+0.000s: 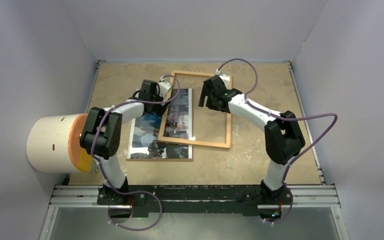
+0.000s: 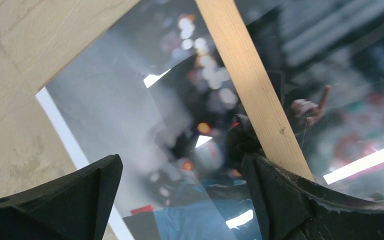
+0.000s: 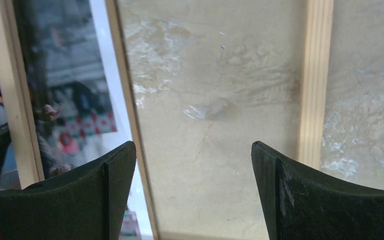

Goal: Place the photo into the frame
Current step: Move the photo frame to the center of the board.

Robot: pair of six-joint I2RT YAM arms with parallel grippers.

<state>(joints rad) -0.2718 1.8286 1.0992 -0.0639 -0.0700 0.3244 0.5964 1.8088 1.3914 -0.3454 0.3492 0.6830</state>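
While the photo (image 1: 147, 135) is lying face up at the picture's lower centre-left on the bench (image 1: 260, 165), long axis running top to bottom, with the frame (image 1: 195, 143) overlapping its right half askew, the left tool (image 2: 180, 160) is hanging spread above that overlap, nearer than the equally spread right tool (image 3: 192, 147).

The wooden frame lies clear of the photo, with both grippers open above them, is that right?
Not quite. The frame overlaps the photo: one long rail lies across the print, as the top external view shows. The left gripper and right gripper are indeed open above them.
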